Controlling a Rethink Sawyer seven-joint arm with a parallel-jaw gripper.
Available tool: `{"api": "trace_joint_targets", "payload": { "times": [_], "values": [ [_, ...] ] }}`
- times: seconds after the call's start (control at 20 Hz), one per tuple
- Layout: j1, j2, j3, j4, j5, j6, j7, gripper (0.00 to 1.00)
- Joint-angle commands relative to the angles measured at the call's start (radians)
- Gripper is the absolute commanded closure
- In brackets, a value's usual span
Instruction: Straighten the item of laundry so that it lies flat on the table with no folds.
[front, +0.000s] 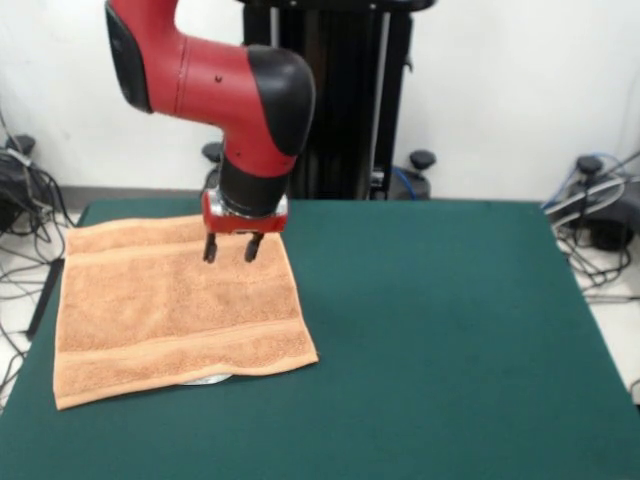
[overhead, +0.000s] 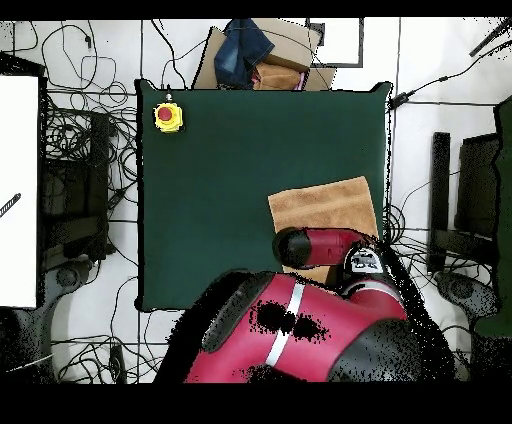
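Peach-orange towel (front: 180, 305) lies spread out on the dark green table (front: 440, 340). In the front view it sits at the left side of the table. Its far edge is close to the table's far edge. Its left edge runs right along the table's left edge. The towel looks almost flat, with no big folds. Two woven bands cross it, one near the far edge and one near the near edge. The near right corner sticks out a little. Under the near edge, a small bit of something pale and grey (front: 207, 380) peeks out. I cannot tell what it is.

The gripper (front: 232, 250) hangs from the red and black arm (front: 220, 85) over the far part of the towel. Its two dark fingers (front: 210, 249) point down and are spread apart, with nothing between them. I cannot tell if the tips touch the towel.

In the overhead view the towel (overhead: 325, 205) lies near the table's right edge, and the arm (overhead: 315, 245) covers part of it. The gripper is hidden under the arm there. A yellow box with a red button (overhead: 167, 117) sits on one corner of the table (overhead: 240, 180), well apart from the towel. Black cables (overhead: 80, 200) lie on the floor around the table.
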Motion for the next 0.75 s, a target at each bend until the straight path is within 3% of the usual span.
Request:
{"api": "trace_joint_targets", "payload": {
  "times": [0.05, 0.2, 0.3, 0.5, 0.75],
  "values": [
    [0.032, -0.25, 0.133, 0.049, 0.056, 0.173, 0.027, 0.0],
    [0.022, -0.326, 0.144, 0.088, 0.077, 0.188, 0.066, 0.0],
    [0.074, -0.355, 0.081, 0.09, 0.093, 0.151, 0.172, 0.0],
    [0.061, -0.41, 0.094, 0.11, 0.133, 0.217, 0.157, 0.0],
    [-0.009, -0.46, 0.187, 0.134, 0.158, 0.274, 0.023, 0.0]
  ]
}}
